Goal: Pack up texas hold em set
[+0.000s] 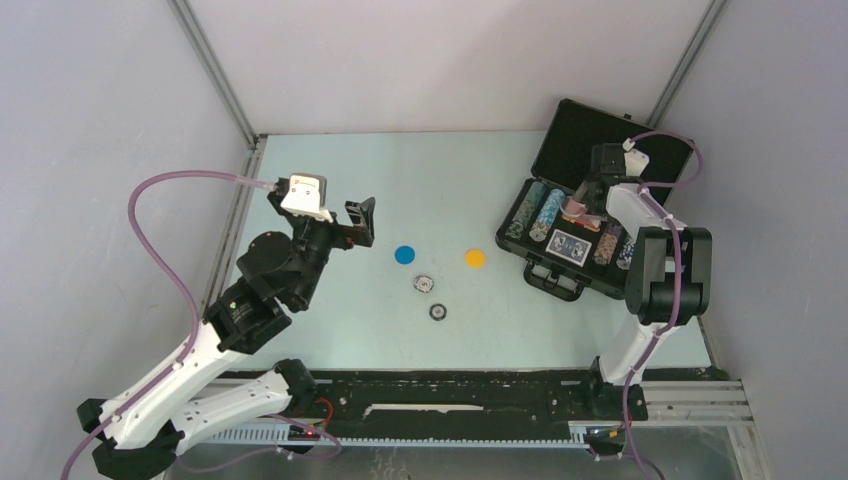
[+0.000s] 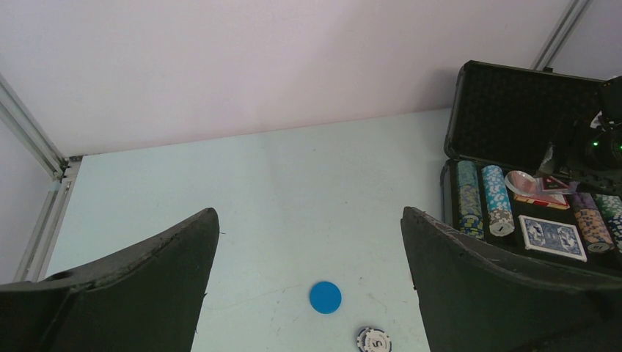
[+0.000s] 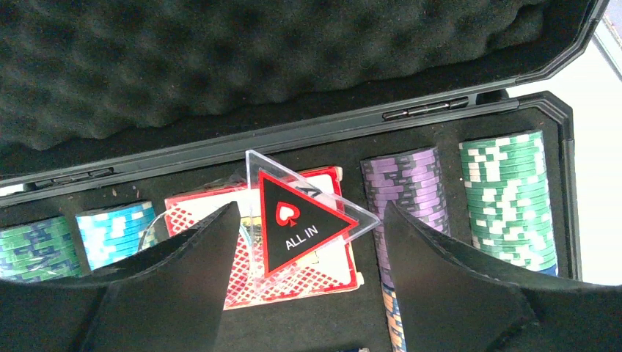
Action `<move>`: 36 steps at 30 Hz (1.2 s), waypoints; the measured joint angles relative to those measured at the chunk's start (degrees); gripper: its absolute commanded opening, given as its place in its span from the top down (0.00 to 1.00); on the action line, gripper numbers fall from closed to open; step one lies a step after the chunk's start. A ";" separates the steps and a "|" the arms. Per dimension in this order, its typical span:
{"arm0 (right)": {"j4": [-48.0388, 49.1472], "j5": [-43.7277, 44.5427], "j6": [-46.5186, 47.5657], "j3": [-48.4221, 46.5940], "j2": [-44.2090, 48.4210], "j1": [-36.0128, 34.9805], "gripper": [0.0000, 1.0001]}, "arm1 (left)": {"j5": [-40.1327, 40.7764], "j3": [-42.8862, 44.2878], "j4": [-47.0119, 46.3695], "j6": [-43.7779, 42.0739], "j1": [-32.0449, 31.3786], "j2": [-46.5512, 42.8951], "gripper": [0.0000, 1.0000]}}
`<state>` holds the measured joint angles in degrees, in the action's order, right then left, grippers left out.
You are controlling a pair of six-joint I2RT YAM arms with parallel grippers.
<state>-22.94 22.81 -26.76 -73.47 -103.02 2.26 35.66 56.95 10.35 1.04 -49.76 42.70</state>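
The black foam-lined briefcase (image 1: 600, 135) lies open at the right of the table, with rows of striped poker chips (image 3: 506, 191) and a blue card deck (image 1: 567, 245) inside. My right gripper (image 3: 309, 216) hangs over it, open. The clear red-and-black "ALL IN" triangle (image 3: 297, 220) lies between its fingers on the red card deck (image 3: 293, 282). A blue disc (image 1: 404, 254), a yellow disc (image 1: 475, 257), a white-and-blue chip (image 1: 424, 284) and a dark chip (image 1: 437, 312) lie loose on the table. My left gripper (image 1: 362, 222) is open above the table, left of the blue disc (image 2: 325, 297).
The upright case lid (image 2: 528, 103) stands behind the right gripper. Metal frame posts (image 1: 215, 75) and grey walls close in the table at the back and sides. A black rail (image 1: 450, 390) runs along the near edge.
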 measured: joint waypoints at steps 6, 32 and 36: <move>-0.20 0.85 0.17 -0.11 -0.07 -0.42 0.14 | -0.02 0.00 0.00 0.00 0.00 0.00 0.00; -7.04 -4.11 7.58 8.98 26.67 -24.02 0.00 | -6.29 7.82 13.42 3.50 -0.07 1.92 0.00; -7.06 -8.13 6.80 12.00 27.32 -36.87 0.00 | -3.98 6.47 14.56 2.67 -0.09 -0.42 0.00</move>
<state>-30.00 14.68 -19.97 -61.47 -75.70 -34.61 31.68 63.42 24.91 3.70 -49.84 42.28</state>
